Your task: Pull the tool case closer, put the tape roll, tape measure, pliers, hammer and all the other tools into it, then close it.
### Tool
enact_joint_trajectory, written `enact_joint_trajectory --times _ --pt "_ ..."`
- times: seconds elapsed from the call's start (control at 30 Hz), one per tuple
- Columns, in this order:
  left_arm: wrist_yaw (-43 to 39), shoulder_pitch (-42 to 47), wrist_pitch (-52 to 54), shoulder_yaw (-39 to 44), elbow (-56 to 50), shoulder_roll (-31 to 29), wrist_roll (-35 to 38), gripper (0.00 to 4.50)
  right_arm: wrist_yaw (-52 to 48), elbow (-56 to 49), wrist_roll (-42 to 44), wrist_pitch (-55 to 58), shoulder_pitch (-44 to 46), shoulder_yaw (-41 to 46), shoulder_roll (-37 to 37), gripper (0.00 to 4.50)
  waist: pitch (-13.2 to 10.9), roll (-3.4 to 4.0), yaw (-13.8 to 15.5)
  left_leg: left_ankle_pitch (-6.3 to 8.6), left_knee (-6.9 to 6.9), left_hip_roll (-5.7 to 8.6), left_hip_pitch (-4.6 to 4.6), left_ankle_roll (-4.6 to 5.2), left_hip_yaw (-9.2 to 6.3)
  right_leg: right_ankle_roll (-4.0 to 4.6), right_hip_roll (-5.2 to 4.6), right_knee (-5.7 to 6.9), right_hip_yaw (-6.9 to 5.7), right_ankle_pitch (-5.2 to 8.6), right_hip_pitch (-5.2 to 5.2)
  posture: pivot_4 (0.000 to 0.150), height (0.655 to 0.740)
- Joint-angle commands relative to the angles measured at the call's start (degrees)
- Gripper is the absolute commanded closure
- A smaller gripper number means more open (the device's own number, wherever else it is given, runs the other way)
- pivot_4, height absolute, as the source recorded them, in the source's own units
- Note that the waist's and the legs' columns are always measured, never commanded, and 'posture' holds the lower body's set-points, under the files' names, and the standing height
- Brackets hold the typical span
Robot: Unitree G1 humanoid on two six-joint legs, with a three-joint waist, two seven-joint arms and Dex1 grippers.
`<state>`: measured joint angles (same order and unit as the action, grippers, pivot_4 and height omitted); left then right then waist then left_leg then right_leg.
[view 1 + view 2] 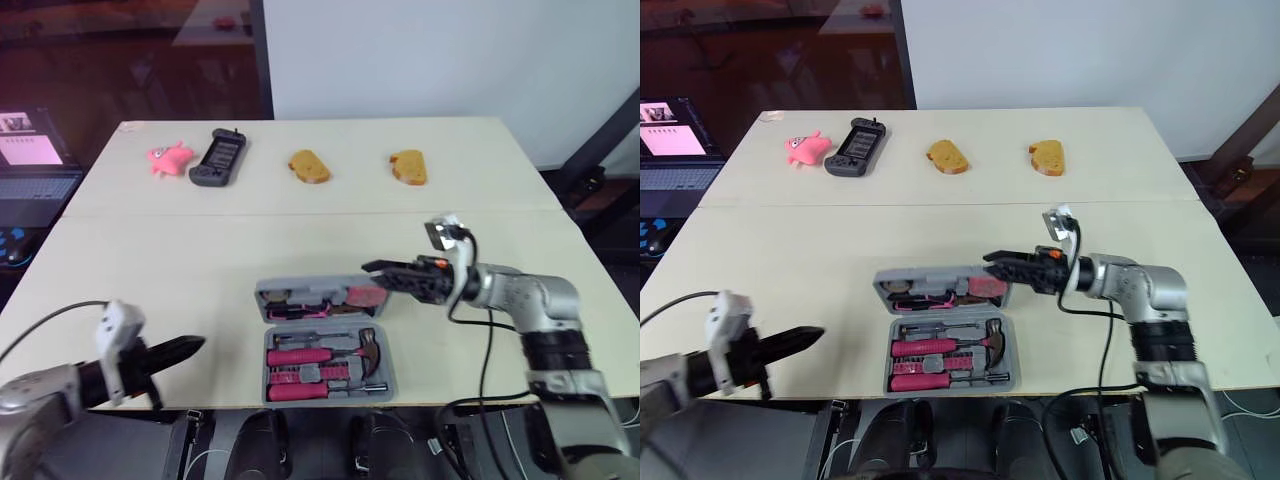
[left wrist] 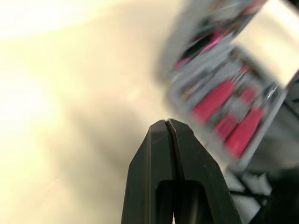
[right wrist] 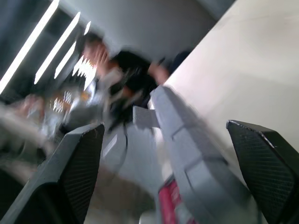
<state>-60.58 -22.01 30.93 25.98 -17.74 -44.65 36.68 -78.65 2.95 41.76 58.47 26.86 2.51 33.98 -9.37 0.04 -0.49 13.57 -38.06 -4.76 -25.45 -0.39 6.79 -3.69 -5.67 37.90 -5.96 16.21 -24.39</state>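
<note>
The grey tool case (image 1: 325,345) lies open near the table's front edge. Its lid (image 1: 318,298) stands tilted up behind the base tray (image 1: 384,385). A hammer (image 1: 368,348) and several pink-handled tools (image 1: 300,356) sit in the tray. My right gripper (image 1: 372,270) is open at the lid's right end. In the right wrist view the lid's edge (image 3: 187,149) lies between its spread fingers (image 3: 79,158). My left gripper (image 1: 195,346) is shut on nothing, low at the front left and well away from the case (image 2: 224,98).
Along the far side of the table lie a pink toy (image 1: 170,158), a dark handheld console (image 1: 218,158) and two pieces of bread (image 1: 309,166) (image 1: 409,167). A laptop (image 1: 35,160) sits off the table's left side. The case is close to the front edge.
</note>
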Motion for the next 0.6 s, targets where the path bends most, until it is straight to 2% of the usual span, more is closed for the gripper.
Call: enact_joint_trajectory --times 0.03,0.17,0.3,0.4,0.5,0.6 --pt "-5.1 0.8 -5.6 2.5 2.4 -2.4 -1.1 4.50 -4.7 -11.2 -0.2 -4.9 -4.8 -3.3 5.1 0.09 0.0 -0.02 0.3 0.03 0.00 -0.01 0.00 -0.04 -0.01 0.01 -0.03 -0.03 0.00 0.01 0.02 0.150 0.7188" --pt "-5.1 5.3 -9.7 0.2 4.4 -4.6 -4.6 4.50 -5.3 -19.1 -0.6 -10.0 -10.1 -0.6 11.6 0.09 -0.1 -0.01 0.9 0.11 0.01 0.00 -0.02 -0.18 0.04 0.07 -0.21 -0.15 -0.01 0.03 0.01 0.150 0.7188" --pt "-6.0 8.6 -12.3 -1.5 4.1 -5.1 -5.8 4.50 -3.7 -21.9 -2.6 -16.6 -14.5 5.1 16.9 0.09 -0.2 -0.07 1.1 0.11 0.04 0.01 -0.03 -0.17 0.09 0.07 -0.19 -0.20 0.00 0.03 0.00 0.150 0.7188" --pt "-7.3 8.6 -12.6 -2.7 5.2 -7.3 -8.0 4.50 -2.7 -21.4 -5.9 -24.4 -18.2 11.6 19.8 0.09 -0.2 -0.10 1.2 0.09 0.13 0.01 -0.03 -0.13 0.13 0.06 -0.15 -0.23 0.00 0.03 0.00 0.150 0.7188" --pt "-8.3 10.7 -15.5 -3.1 9.2 -8.4 -9.8 4.50 -4.5 -19.1 -6.4 -26.9 -21.6 18.0 24.0 0.09 -0.2 -0.05 1.1 0.00 0.14 0.01 0.00 0.01 0.21 0.06 -0.04 -0.23 0.01 0.03 -0.03 0.150 0.7188" --pt "-8.8 13.6 -17.2 -3.5 11.5 -8.6 -10.1 4.50 -4.1 -17.3 -8.0 -31.0 -24.5 21.9 25.2 0.09 -0.2 -0.08 1.2 0.00 0.13 0.00 0.04 0.00 0.20 0.09 0.01 -0.23 0.01 0.01 0.00 0.150 0.7188"
